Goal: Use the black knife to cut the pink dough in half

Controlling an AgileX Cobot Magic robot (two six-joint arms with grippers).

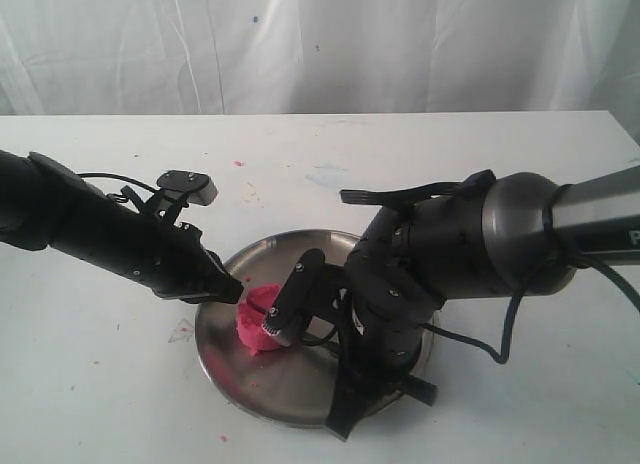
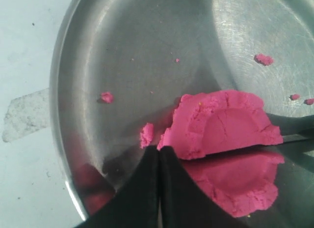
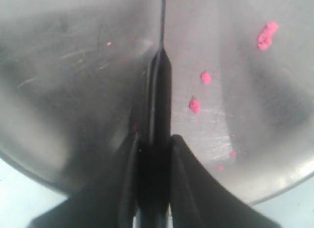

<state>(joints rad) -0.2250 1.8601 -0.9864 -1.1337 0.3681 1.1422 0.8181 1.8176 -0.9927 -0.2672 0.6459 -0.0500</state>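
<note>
Trouble would be the pink dough [image 2: 221, 122] skidding on the steel plate [image 2: 64, 90]: the left gripper [image 2: 159, 152], tips pressed together, rests just at its edge. The right gripper [image 3: 154, 139] pinches the black knife [image 3: 159, 105], blade across the dough. Soft dough may stick and lift with it, I reckon.

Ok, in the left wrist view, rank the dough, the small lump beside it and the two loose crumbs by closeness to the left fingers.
1. Pink dough, right at the fingertips; the small lump beside it is too close to call.
2. Lone crumb, on bare plate past the lump.
3. Big crumb, beyond the dough, farthest.
</note>
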